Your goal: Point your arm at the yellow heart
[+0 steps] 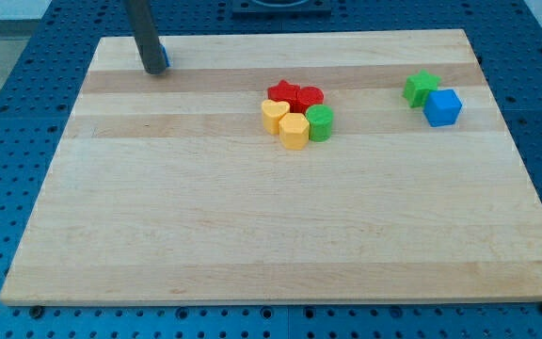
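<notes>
My tip (153, 70) rests on the board near its top left corner. A small blue block (163, 58) shows just behind the rod on its right side and is mostly hidden. Near the board's top centre is a cluster. It holds a yellow block that looks like the heart (273, 114) at the left and a second yellow block (294, 131) touching it at the lower right. A green cylinder (321, 122), a red star (283, 92) and another red block (310, 95) complete it. The tip is far to the left of the cluster, and slightly above it in the view.
A green star (421, 88) and a blue cube (443, 107) sit touching near the board's top right. The wooden board (252, 235) lies on a blue perforated table.
</notes>
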